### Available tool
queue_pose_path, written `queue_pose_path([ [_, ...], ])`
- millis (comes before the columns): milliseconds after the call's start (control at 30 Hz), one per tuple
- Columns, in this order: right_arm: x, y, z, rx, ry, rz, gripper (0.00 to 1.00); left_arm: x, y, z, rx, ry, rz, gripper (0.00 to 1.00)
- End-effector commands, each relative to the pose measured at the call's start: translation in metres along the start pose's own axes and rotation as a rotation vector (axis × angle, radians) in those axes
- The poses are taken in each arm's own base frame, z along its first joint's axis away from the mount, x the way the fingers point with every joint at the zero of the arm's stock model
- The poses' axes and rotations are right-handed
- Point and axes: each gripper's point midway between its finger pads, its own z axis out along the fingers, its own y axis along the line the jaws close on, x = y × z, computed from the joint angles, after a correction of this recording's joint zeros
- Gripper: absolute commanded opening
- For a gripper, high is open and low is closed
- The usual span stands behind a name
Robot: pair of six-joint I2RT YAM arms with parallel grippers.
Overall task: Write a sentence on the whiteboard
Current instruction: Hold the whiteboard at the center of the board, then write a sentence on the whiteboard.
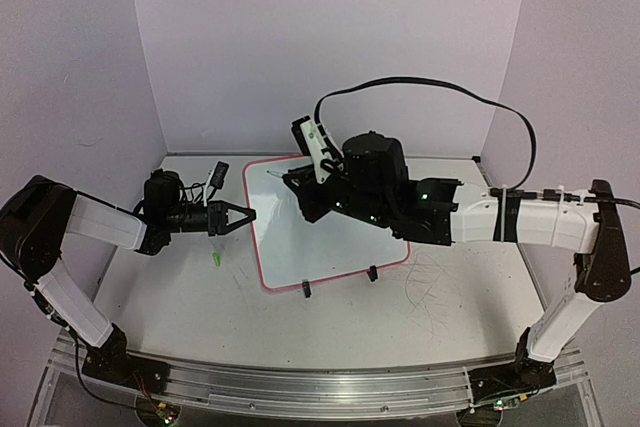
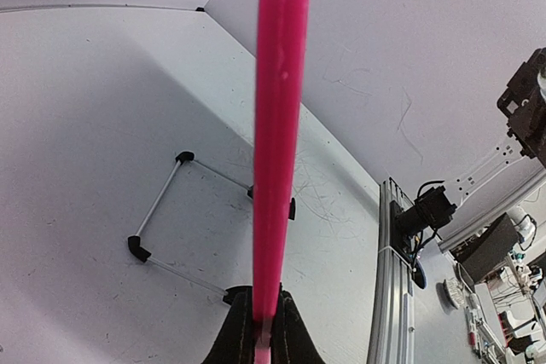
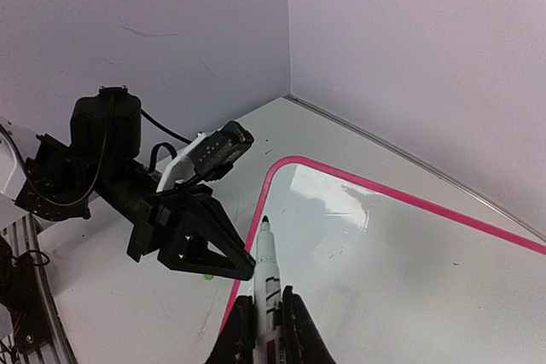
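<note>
Whiteboard [image 1: 330, 237] sits mid-bench [image 1: 450, 307]. Left end effector [image 2: 264, 343] is clenched on just its pink rim [image 2: 277, 125], right end effector [image 3: 266, 320] is grasping a marker [image 3: 267, 266], tip right by the board's far left corner. Push down too hard and I reckon the board twists out of that thin pinch, or the first stroke skids off over the rim

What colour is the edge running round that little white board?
Bright pink-red. The whiteboard rim shows best in the left wrist view, running straight up the middle.
</note>
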Motion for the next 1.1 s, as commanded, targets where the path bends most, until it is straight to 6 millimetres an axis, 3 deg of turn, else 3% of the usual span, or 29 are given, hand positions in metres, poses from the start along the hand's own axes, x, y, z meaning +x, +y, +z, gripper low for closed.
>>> queue_pose_path([
  [0, -0.020, -0.001, 0.005, 0.045, -0.051, -0.014, 0.00, -0.015, -0.005, -0.001, -0.014, -0.040, 0.027, 0.00],
  [467, 0.008, -0.004, 0.031, 0.088, 0.016, -0.034, 0.00, -0.014, -0.001, 0.000, -0.029, -0.040, 0.020, 0.00],
  [1067, 0.010, -0.001, 0.057, 0.106, 0.017, -0.035, 0.00, -0.013, 0.000, 0.000, -0.032, -0.039, 0.022, 0.00],
])
